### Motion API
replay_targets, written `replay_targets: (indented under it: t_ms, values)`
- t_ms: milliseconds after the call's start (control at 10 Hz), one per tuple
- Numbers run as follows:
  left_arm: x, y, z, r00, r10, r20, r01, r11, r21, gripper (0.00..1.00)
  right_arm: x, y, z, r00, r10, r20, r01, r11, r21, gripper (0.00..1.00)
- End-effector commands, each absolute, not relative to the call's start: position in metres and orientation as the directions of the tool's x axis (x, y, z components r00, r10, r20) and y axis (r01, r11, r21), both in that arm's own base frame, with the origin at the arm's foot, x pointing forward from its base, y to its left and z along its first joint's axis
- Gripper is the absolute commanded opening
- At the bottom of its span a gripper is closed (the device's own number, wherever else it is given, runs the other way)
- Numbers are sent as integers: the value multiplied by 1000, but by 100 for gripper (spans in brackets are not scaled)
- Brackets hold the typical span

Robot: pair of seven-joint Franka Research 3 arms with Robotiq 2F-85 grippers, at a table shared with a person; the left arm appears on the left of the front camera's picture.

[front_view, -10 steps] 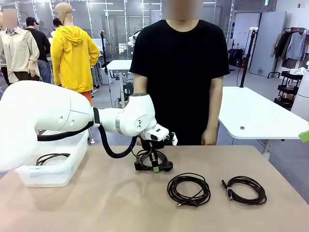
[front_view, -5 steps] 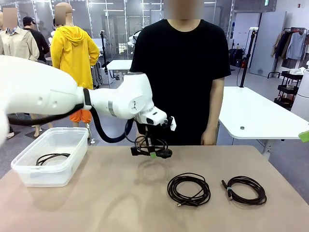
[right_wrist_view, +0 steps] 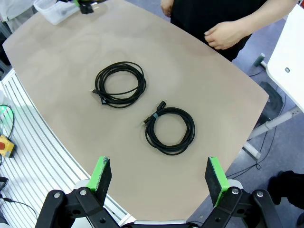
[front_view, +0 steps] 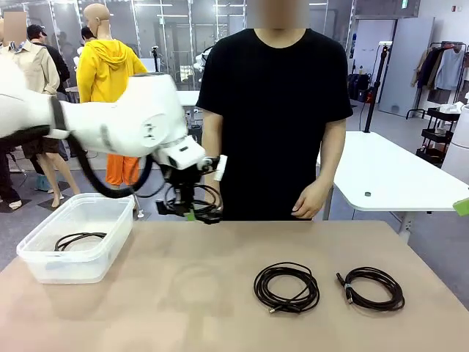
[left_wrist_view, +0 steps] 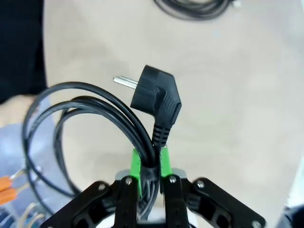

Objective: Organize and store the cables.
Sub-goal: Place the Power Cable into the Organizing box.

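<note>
Left fingers (left_wrist_view: 136, 164) clamp a plugged cable (left_wrist_view: 95, 104) in the air above the bench (front_view: 183, 308), near the bin (front_view: 73, 268). Right fingers (right_wrist_view: 101, 175) gape open over two coils (right_wrist_view: 119, 83) lying there.

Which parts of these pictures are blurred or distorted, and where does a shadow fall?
Front view: the left arm is slightly motion-blurred; the held cable casts a faint shadow on the table. Left wrist view: the plug is sharp, the tabletop behind it out of focus. Right wrist view: the wide lens bends the table edge; both lying coils are sharp.
</note>
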State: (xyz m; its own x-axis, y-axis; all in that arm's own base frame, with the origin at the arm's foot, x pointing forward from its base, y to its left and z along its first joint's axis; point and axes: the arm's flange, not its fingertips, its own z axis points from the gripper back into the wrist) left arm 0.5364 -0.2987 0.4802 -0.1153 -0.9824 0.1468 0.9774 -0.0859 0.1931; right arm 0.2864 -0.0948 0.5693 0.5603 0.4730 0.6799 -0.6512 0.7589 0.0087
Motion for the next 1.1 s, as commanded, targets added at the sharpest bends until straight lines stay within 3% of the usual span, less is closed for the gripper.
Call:
replay_targets:
  t_ms: [0, 200, 500, 600, 700, 1000]
  values:
    - [493, -252, 479, -177, -968, 180, 961, -131, 243, 0, 288, -94, 571, 571, 454, 684, -634, 773, 16, 100]
    - [460, -207, 490, -192, -975, 109, 951, -157, 267, 0, 288, -94, 571, 571, 454, 684, -634, 773, 16, 100]
    - [427, -149, 496, -194, -970, 145, 954, -153, 257, 0, 288, -94, 571, 571, 454, 684, -634, 773, 16, 100]
    - [423, -142, 497, -228, -955, 191, 946, -170, 276, 0, 288, -94, 571, 571, 454, 684, -634, 773, 16, 100]
    - [440, -160, 493, -176, -979, 99, 958, -147, 246, 0, 288, -94, 571, 571, 454, 684, -634, 773, 16, 100]
    - [440, -160, 493, -176, -979, 99, 958, -147, 246, 0, 288, -94, 571, 571, 454, 684, -634, 773, 16, 100]
